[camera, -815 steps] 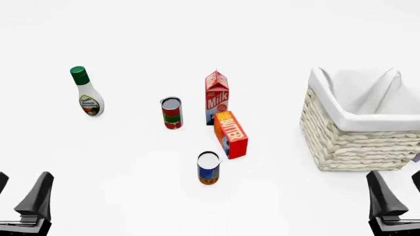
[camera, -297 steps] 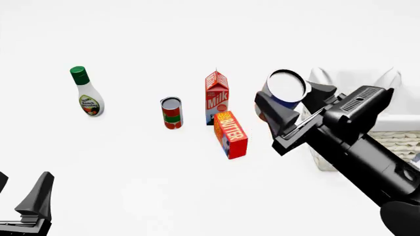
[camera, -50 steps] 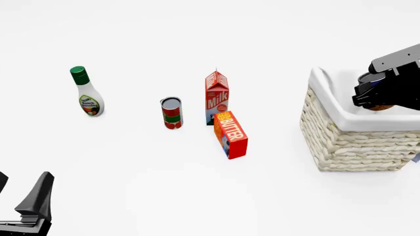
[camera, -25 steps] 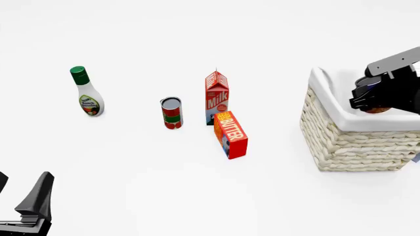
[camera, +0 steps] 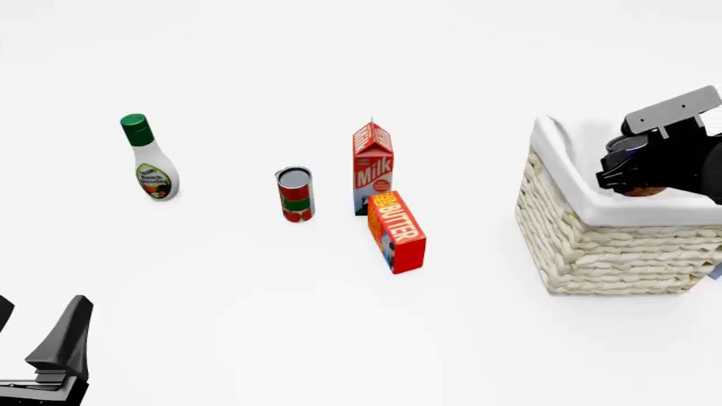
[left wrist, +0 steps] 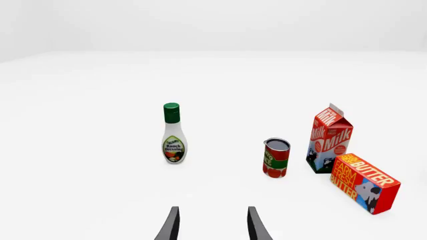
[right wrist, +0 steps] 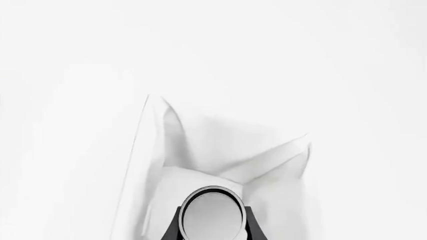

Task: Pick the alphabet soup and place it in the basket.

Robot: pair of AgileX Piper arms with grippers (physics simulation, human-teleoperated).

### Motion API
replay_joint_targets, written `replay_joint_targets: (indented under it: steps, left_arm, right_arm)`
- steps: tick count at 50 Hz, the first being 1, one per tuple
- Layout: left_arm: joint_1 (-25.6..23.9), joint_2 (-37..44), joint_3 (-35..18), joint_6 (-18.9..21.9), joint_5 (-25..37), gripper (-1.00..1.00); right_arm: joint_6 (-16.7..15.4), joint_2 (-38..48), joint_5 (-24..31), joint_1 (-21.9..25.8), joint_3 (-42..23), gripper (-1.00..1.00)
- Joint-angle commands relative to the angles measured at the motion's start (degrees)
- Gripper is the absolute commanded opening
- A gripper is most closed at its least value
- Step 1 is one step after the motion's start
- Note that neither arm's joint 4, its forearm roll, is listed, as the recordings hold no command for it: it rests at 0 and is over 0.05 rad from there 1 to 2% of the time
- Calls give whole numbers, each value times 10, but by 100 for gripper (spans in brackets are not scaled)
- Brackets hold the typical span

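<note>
The alphabet soup (right wrist: pixel 212 218) shows its silver top in the right wrist view, with a dark finger on each side of it. From the front its dark-blue upper part and orange bottom (camera: pixel 644 191) show around my right gripper (camera: pixel 634 172), which is shut on it just above the cloth lining, inside the rim of the cream wicker basket (camera: pixel 604 241). The lining's white folds (right wrist: pixel 220 150) lie beyond the can. My left gripper (camera: pixel 43 309) rests at the near left corner, open and holding nothing, its fingers (left wrist: pixel 171 226) apart over bare table.
A ranch dressing bottle (camera: pixel 149 158) stands at the far left. A red-and-green can (camera: pixel 294 194), a milk carton (camera: pixel 373 167) and a butter box (camera: pixel 397 231) cluster mid-table, well left of the basket.
My right gripper has sunk a little lower and shifted slightly left over the basket, taking the can deeper inside the rim. The left arm has not moved.
</note>
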Motion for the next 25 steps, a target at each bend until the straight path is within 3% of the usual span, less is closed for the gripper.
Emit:
replay_joint_targets:
  steps: [1,6,7,25]
  left_arm:
    - [0,0,0,0,0,100]
    - [0,0,0,0,0,100]
    - [0,0,0,0,0,100]
    - [0,0,0,0,0,100]
  right_arm:
    - [12,4,-4,-3,-8,-100]
    - [12,4,-3,-6,-11,-100]
    - [13,3,-2,-6,-11,100]
    - [14,-2,3,-10,-18,100]
